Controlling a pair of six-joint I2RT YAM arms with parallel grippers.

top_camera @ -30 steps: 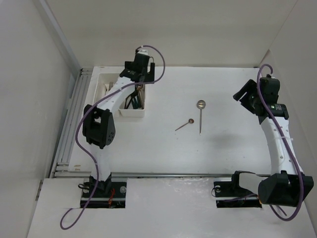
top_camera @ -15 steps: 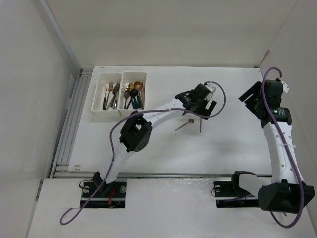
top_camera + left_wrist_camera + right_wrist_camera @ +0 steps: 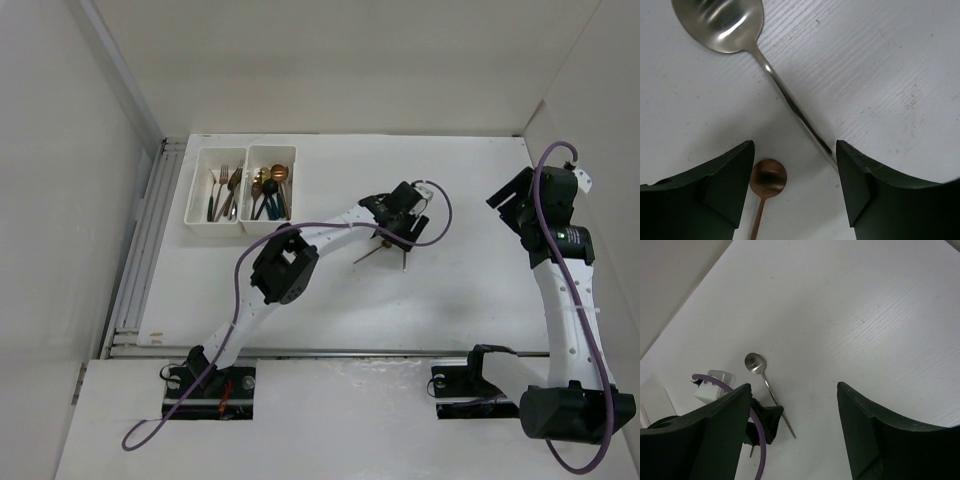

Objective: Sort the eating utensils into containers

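A silver spoon [image 3: 720, 25] lies on the white table, its handle [image 3: 805, 125] running diagonally between my left fingers. A small copper spoon [image 3: 768, 177] lies just inside my left fingertip [image 3: 730, 185]. My left gripper [image 3: 400, 235] is open, low over both spoons, and holds nothing. In the top view it covers most of the silver spoon. The copper spoon's handle [image 3: 366, 256] sticks out to the left. Two joined white trays [image 3: 212, 231] [image 3: 268, 231] at the back left hold several forks and spoons. My right gripper [image 3: 515, 200] is open and empty, high at the right. It sees the silver spoon [image 3: 756, 362].
White walls close in the table at the back and on both sides. A metal rail [image 3: 140, 250] runs along the left edge. My left arm's purple cable [image 3: 330, 225] arches over the table between the trays and the spoons.
My left arm has swung from over the trays to the two spoons in the middle and settled low over them. My right arm has shifted slightly to the right.
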